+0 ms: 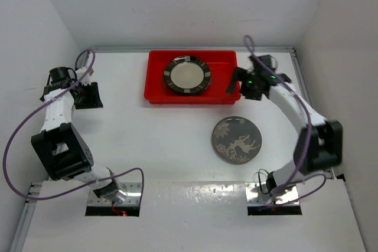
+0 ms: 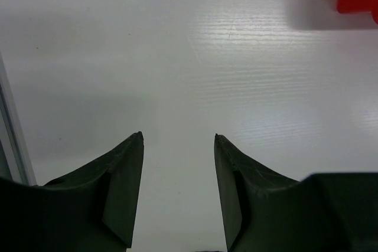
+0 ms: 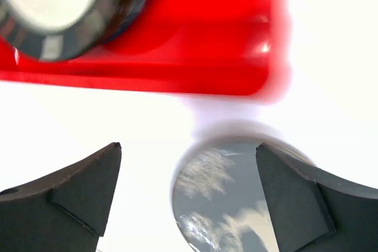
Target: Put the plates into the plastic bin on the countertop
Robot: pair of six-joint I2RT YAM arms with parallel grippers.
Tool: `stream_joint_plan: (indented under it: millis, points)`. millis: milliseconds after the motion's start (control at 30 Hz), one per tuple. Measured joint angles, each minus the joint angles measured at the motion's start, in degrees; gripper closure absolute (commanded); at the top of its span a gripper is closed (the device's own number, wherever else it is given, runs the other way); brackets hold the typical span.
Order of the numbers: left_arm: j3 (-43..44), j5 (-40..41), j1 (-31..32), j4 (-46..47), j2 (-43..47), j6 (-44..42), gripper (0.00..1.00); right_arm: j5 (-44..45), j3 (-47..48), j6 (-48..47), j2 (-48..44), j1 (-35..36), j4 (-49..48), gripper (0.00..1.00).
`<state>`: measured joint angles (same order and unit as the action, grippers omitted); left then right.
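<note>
Top external view: grey plate not yet binned

A striped plate (image 1: 187, 76) is seen inside the red bin (image 1: 156, 90). The grey deer plate (image 1: 236, 140) lies on the countertop (image 1: 147, 140) at the bin's 5 o'clock, apart from it. Its pickup is judged the step in hand: the right gripper (image 1: 236, 82), spread wide and empty, must be lowered over its rim. The left gripper (image 1: 88, 95), at the bin's 9 o'clock, is also parted, with nothing held.

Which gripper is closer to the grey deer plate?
Right. The right gripper hovers by the right end of the red bin, just beyond the grey deer plate; the left gripper sits far off at the left of the countertop.
</note>
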<state>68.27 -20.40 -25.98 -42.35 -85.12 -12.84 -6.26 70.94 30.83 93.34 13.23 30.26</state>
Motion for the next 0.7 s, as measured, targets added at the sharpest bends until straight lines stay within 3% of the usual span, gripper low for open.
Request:
stream_joint_plan:
  millis: [133, 267, 333, 500, 700]
  points:
    - [0.0, 0.0, 0.0, -0.1, 0.2, 0.0, 0.47, -0.4, -14.3, 4.4, -17.1, -12.3, -2.9, 0.04]
    - [0.2, -0.6, 0.0, -0.7, 0.2, 0.0, 0.47, -0.4, -31.1, 9.4, -27.1, -18.4, -2.3, 0.09]
    - [0.4, -0.8, 0.0, -1.1, 0.2, 0.0, 0.47, -0.7, -37.6, 11.6, -29.0, -20.0, -1.4, 0.16]
    - [0.6, -1.4, 0.4, -1.9, 1.8, 0.0, 0.47, -2.3, -46.1, 15.8, -31.8, -23.4, -0.9, 0.21]
    - [0.7, -2.6, 0.5, -2.2, 5.2, 0.0, 0.47, -7.1, -50.3, 18.6, -30.8, -26.2, -5.2, 0.45]
